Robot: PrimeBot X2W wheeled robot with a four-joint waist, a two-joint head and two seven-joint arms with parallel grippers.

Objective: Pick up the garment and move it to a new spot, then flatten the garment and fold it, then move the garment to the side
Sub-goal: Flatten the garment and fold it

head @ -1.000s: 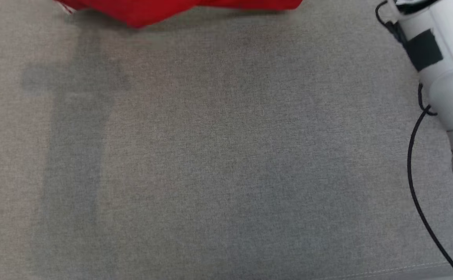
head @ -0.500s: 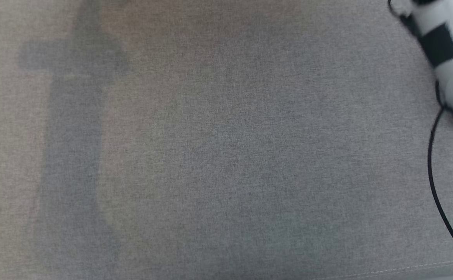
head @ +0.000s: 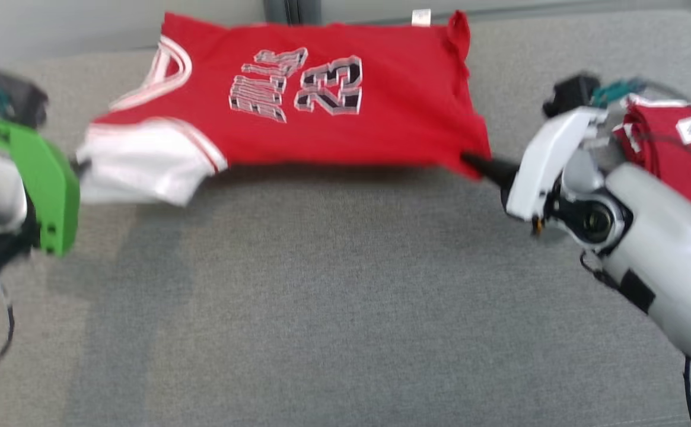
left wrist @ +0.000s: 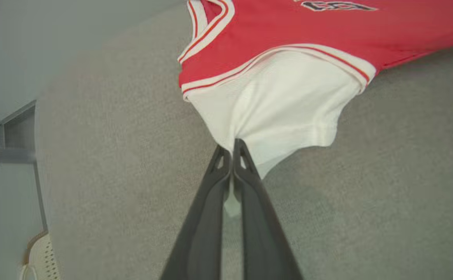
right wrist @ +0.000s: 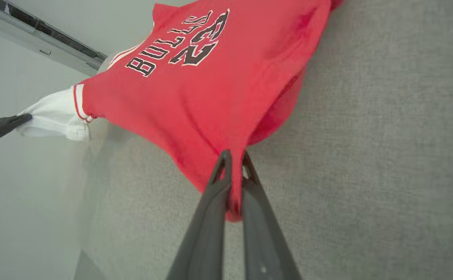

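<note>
The red garment (head: pixel 333 118) with the number 23 is in the upper middle of the head view, stretched wide above the grey surface (head: pixel 333 308), and its shadow falls just below it. Its white sleeve (head: pixel 143 169) points to the left of the frame. There the left claw (left wrist: pixel 232 144) is pressed together and pinches the sleeve edge. At the lower right corner of the garment the right claw (head: pixel 468 159) is also pressed together, pinching the red cloth. Another red cloth (head: pixel 671 142) lies at the right edge, behind the right arm.
</note>
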